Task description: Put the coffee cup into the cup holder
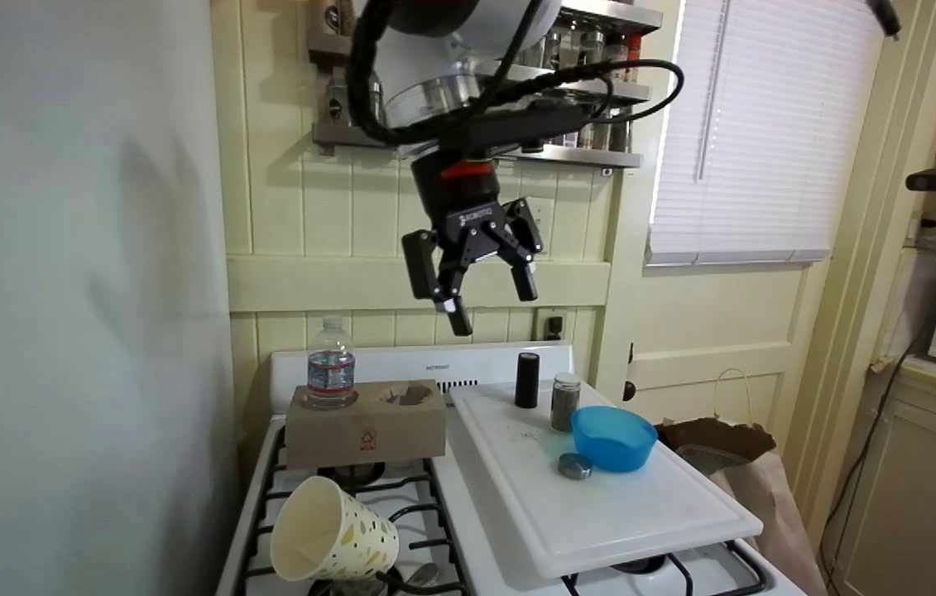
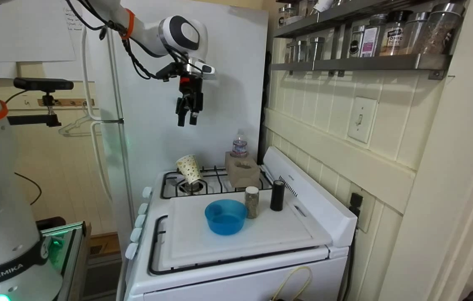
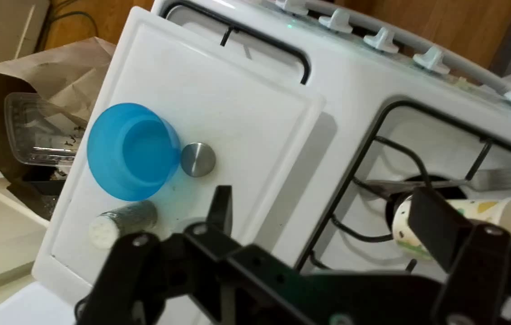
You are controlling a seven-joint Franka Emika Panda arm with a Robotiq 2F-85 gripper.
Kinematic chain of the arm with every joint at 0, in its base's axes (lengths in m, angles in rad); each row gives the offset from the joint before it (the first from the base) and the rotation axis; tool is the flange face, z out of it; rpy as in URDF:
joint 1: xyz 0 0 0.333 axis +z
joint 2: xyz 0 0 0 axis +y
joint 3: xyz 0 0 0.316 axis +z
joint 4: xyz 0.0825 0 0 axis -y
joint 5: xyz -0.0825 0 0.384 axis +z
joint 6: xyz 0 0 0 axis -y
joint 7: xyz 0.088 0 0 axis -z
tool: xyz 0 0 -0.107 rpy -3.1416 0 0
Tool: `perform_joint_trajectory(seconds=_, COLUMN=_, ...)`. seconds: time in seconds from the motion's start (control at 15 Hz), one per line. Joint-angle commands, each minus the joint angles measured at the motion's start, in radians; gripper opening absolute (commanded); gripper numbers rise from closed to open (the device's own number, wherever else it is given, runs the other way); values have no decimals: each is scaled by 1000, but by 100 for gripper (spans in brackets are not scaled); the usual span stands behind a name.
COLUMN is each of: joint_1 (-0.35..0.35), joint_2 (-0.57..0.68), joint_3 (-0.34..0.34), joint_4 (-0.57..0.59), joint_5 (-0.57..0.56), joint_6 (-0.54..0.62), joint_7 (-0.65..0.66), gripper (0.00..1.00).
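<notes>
The coffee cup [image 1: 364,538] is cream-white with coloured spots and lies tilted on the stove's burner grate; it shows in both exterior views [image 2: 189,169]. In the wrist view the cup [image 3: 481,209] is partly hidden behind a finger. The cup holder [image 1: 364,443] is a brown cardboard carrier at the back of the same burner side, also seen in an exterior view [image 2: 242,173]. A bottle stands in one hole; another hole has torn edges and holds nothing visible. My gripper [image 1: 491,308] is open and empty, high above the stove [image 2: 187,121], also in the wrist view [image 3: 323,210].
A white board [image 1: 600,513] covers the stove's other side. On it stand a blue bowl [image 1: 614,443], a spice jar [image 1: 565,403], a black cylinder [image 1: 526,381] and a metal lid [image 1: 574,466]. The water bottle [image 1: 331,368] rises from the holder. A fork [image 3: 503,179] lies near the cup.
</notes>
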Motion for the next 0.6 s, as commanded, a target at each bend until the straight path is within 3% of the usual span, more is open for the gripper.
perform_joint_trajectory(seconds=0.0, joint_1=100, joint_2=109, joint_3=50, joint_4=108, joint_5=-54, joint_6=-101, joint_7=77, gripper=100)
perform_joint_trajectory(seconds=0.07, joint_1=83, joint_2=56, joint_3=22, joint_4=47, joint_5=-19, joint_6=-47, joint_7=49, gripper=100)
perform_joint_trajectory(seconds=0.2, joint_1=119, joint_2=87, joint_3=37, joint_4=76, joint_5=-34, joint_6=-67, joint_7=74, gripper=100)
perform_joint_trajectory(seconds=0.53, joint_1=114, joint_2=96, joint_3=27, joint_4=88, joint_5=-38, joint_6=-69, joint_7=74, gripper=100)
